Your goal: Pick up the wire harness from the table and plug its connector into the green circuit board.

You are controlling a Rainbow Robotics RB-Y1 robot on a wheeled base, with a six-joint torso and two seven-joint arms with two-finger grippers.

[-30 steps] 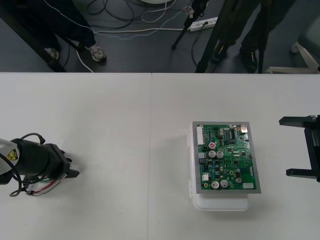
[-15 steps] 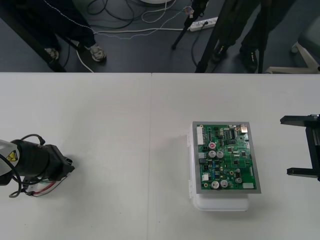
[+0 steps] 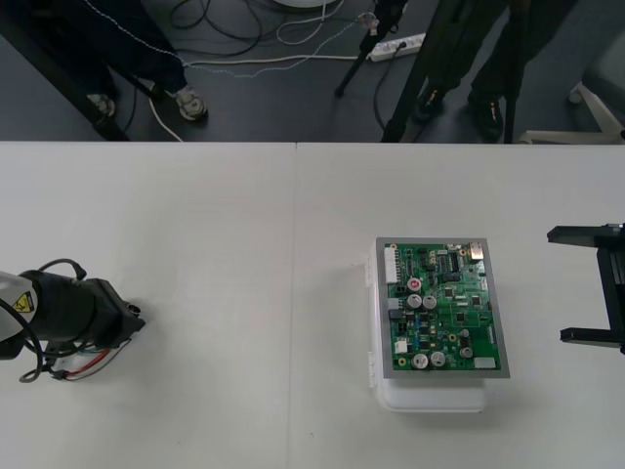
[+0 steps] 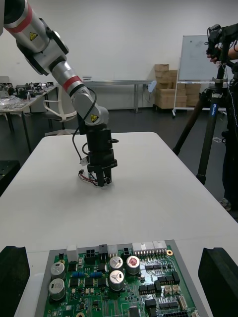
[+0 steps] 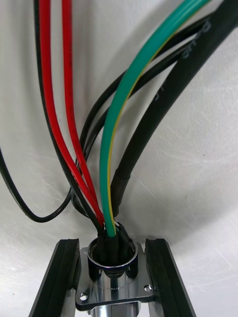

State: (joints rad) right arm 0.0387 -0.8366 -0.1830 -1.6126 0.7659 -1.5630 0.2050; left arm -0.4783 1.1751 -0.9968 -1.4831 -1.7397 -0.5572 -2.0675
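Left gripper (image 3: pixel 125 330): low over the table's (image 3: pixel 244 244) left edge; within the last second a fingertip that had stuck out toward the board drew in, and the fingers (image 5: pixel 59 277) clamped the socket (image 5: pixel 113 277).
Harness (image 3: pixel 83 364): its red, black and green wires trailed on the table just beside that gripper.
Meaning: the grasp looked made; lift, carry and plugging remained.
Circuit board (image 3: pixel 441 308): unmoved on its white base (image 3: pixel 435 396), well apart from the harness.
Right gripper (image 3: pixel 586 286): unmoved at the right edge, fingers spread wide.
Writing: a yellow warning sticker (image 3: pixel 21 305) on the left arm; no words readable.
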